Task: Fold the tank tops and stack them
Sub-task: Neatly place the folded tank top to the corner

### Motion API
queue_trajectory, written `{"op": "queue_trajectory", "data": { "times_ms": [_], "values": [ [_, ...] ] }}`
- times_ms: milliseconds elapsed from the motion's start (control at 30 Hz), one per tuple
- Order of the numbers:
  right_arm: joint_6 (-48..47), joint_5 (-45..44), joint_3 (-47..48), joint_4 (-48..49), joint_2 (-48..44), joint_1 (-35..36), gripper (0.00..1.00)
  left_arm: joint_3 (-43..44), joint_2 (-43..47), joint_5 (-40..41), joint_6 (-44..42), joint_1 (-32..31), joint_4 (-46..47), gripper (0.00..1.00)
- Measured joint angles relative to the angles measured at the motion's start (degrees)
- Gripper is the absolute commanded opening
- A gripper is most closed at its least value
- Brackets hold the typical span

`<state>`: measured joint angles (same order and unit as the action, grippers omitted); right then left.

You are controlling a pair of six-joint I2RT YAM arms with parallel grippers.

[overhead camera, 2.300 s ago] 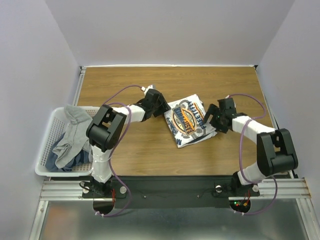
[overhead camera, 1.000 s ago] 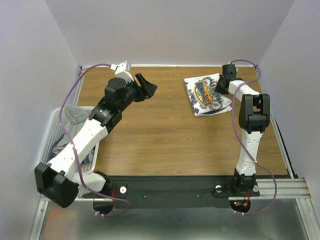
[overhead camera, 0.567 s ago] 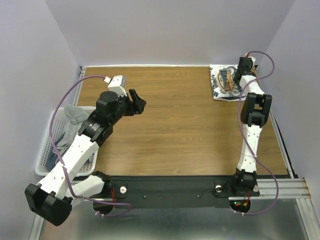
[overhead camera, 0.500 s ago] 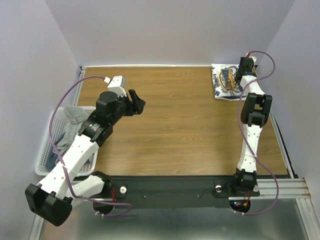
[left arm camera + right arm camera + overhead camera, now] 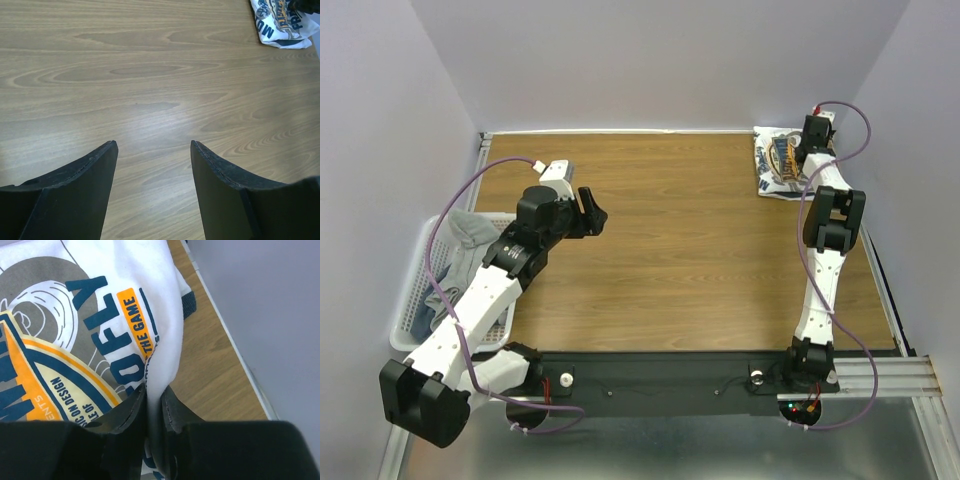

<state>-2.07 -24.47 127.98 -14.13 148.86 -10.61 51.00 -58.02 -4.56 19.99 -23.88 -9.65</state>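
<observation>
The folded white tank top with its blue-and-orange print lies in the far right corner of the table. My right gripper is stretched out over it. In the right wrist view the jaws pinch a raised fold of the white cloth between them. Grey tank tops lie heaped in the basket at the left. My left gripper hangs open above bare wood left of centre, nothing between its fingers. The left wrist view catches the white top far off at the upper right.
A white lattice basket sits off the table's left edge, beside the left arm. The wooden table is walled at the back and both sides. The right wall and table rim run close beside the right gripper.
The right gripper has dragged the folded white top from the table's middle into the far right corner. The left arm has swung back toward the left and nearer.
</observation>
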Motion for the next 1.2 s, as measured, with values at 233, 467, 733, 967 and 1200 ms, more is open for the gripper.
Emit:
{"op": "queue_trajectory", "data": {
  "times_ms": [233,467,733,967,1200],
  "values": [
    [-1.77,-0.76,0.02,2.69,0.50,-0.98,0.83,0.00,0.00,-1.14,-0.02,0.00,0.26,0.72],
    [0.11,-3.45,0.09,3.30,0.33,-1.49,1.00,-0.02,-0.02,-2.40,-0.02,0.55,0.42,0.72],
    [10.97,-5.75,-14.43,1.81,-11.98,-0.90,1.00,-0.11,0.13,-2.95,-0.02,1.84,0.57,0.72],
    [21.79,-3.50,-37.11,2.34,-38.60,3.17,1.00,-1.01,2.75,-1.97,-0.07,2.16,0.61,0.72],
    [26.32,-2.71,-58.12,4.81,-62.58,27.87,1.00,-3.45,6.99,0.42,-0.22,2.23,0.00,0.72]
  ]
}}
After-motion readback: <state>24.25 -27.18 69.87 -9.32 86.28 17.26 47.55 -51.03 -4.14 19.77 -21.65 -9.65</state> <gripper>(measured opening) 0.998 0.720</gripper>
